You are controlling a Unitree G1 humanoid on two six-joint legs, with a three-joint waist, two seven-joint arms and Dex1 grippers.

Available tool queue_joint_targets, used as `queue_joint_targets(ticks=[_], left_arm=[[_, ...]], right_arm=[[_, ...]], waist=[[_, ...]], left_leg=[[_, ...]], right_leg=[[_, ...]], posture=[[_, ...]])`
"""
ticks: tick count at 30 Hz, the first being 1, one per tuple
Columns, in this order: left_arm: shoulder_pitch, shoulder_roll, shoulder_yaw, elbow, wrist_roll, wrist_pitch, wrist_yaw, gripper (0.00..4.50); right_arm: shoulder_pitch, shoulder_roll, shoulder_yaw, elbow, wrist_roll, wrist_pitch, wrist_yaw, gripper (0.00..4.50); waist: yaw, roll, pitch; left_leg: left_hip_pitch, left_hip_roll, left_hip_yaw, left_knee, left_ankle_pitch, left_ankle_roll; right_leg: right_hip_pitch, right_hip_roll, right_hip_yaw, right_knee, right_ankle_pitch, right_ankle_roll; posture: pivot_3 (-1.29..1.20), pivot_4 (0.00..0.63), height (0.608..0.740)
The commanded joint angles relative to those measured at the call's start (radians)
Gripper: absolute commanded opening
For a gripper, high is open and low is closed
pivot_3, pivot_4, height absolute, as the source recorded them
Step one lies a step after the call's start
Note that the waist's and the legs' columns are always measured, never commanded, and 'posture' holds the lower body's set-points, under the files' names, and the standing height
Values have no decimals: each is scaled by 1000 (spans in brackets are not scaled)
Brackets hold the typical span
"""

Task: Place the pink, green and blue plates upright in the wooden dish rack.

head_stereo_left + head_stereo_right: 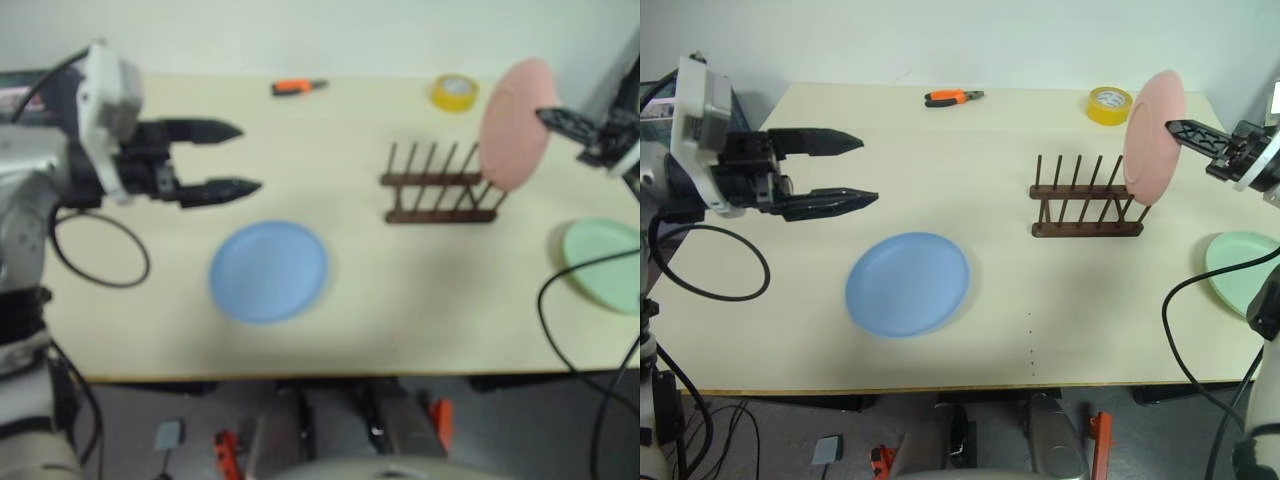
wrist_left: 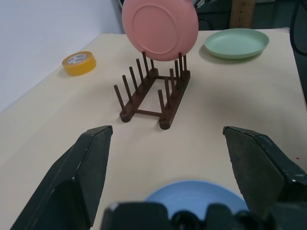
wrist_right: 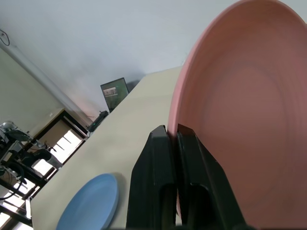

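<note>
We judge the pink plate [image 1: 1155, 137] is being racked: right claw [image 1: 1180, 128] clamps its rim above the rack [image 1: 1086, 208]; lowering between pegs comes next. Left claw [image 1: 855, 170] gapes empty.

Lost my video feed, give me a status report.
Right pincer shut on pink plate, upright over rack end. Left pincer open. Blue plate, green plate flat on table.

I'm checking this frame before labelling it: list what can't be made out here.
- Whether the pink plate already sits between the pegs of the rack: its lower edge overlaps them in the eye views and the left wrist view.
- Green plate: cut off by the right edge in the eye views.
- Blue plate: partly hidden behind the left end effector.
</note>
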Motion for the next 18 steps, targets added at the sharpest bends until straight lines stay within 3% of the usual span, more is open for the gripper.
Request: queue_joint_targets(ticks=[1,18], left_arm=[[-1,27,50,-32,-20,4,9,4055],[-13,60,52,-18,-10,7,14,4055]], right_arm=[[-3,-1,-18,6,0,-22,1,0],[48,27,-70,36,12,-67,-82,0]], waist=[[0,0,0],[-2,0,0]], left_leg=[[0,0,0,0,0,0],[0,0,0,0,0,0]], right_leg=[[0,0,0,0,0,0],[0,0,0,0,0,0]], posture=[[0,150,740],[0,150,740]])
